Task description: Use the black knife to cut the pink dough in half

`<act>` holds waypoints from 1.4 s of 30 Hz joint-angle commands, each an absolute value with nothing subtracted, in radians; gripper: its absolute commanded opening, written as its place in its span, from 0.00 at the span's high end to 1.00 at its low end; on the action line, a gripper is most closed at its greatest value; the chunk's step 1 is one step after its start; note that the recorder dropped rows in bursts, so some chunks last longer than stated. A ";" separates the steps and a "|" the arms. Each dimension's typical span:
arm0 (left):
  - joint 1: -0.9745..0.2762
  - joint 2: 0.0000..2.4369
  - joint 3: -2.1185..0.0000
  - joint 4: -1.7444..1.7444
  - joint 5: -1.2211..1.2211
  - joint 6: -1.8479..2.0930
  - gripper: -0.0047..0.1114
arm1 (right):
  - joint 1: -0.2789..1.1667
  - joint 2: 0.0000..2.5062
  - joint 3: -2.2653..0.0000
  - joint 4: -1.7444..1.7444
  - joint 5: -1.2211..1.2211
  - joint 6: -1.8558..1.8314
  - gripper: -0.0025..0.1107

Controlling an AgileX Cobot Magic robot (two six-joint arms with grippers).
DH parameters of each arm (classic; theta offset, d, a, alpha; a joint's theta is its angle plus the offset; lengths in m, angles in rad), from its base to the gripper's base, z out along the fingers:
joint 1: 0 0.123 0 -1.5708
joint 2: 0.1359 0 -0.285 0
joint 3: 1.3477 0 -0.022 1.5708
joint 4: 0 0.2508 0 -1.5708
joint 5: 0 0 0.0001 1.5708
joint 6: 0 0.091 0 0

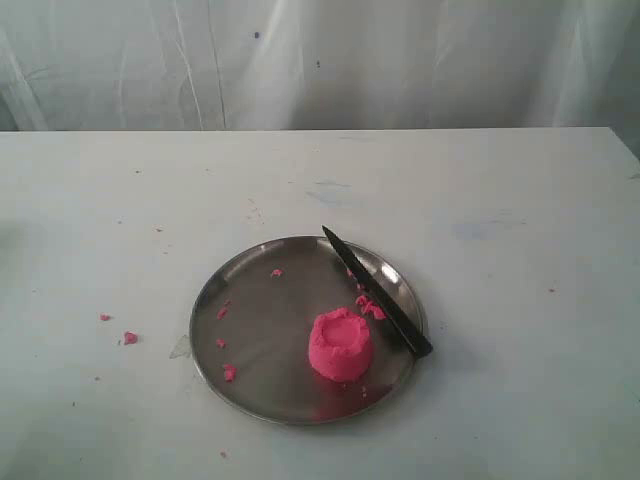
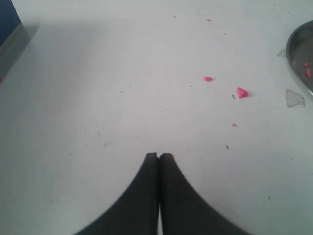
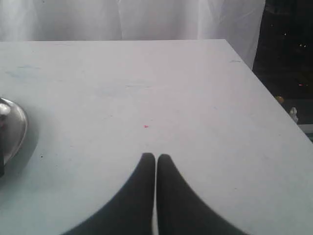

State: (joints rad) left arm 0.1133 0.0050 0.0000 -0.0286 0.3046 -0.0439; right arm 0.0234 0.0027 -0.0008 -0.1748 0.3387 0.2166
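The pink dough (image 1: pixel 341 344), one lump with a dented top, sits on the round steel plate (image 1: pixel 250 300) toward its near right. The black knife (image 1: pixel 378 294) lies across the plate's right side, tip pointing to the far side and handle over the near right rim. Neither gripper shows in the exterior view. In the left wrist view my left gripper (image 2: pixel 159 155) is shut and empty above bare table, with the plate's rim (image 2: pixel 296 54) off to one side. My right gripper (image 3: pixel 156 156) is also shut and empty over bare table, the plate's edge (image 3: pixel 17 125) beside it.
Tiny pink crumbs lie on the table left of the plate (image 1: pixel 130 338) and on the plate (image 1: pixel 229 372). The white table's right edge (image 3: pixel 266 88) runs well to the right of the right gripper. A white curtain hangs behind the table.
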 commanded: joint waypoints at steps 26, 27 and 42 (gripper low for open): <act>0.118 0.000 0.000 -0.036 0.308 -0.049 0.96 | 0.030 0.000 0.000 -0.248 0.264 -0.348 0.97; 0.118 0.000 0.000 -0.036 0.308 -0.049 0.96 | 0.030 0.000 0.000 -0.248 0.264 -0.389 0.97; 0.118 0.000 0.000 -0.036 0.308 -0.049 0.96 | 0.030 0.000 0.000 -0.263 0.205 -0.496 0.97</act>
State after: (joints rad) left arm 0.1133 0.0050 0.0000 -0.0286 0.3046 -0.0439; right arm 0.0234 0.0027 -0.0008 -0.2499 0.2693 -0.4822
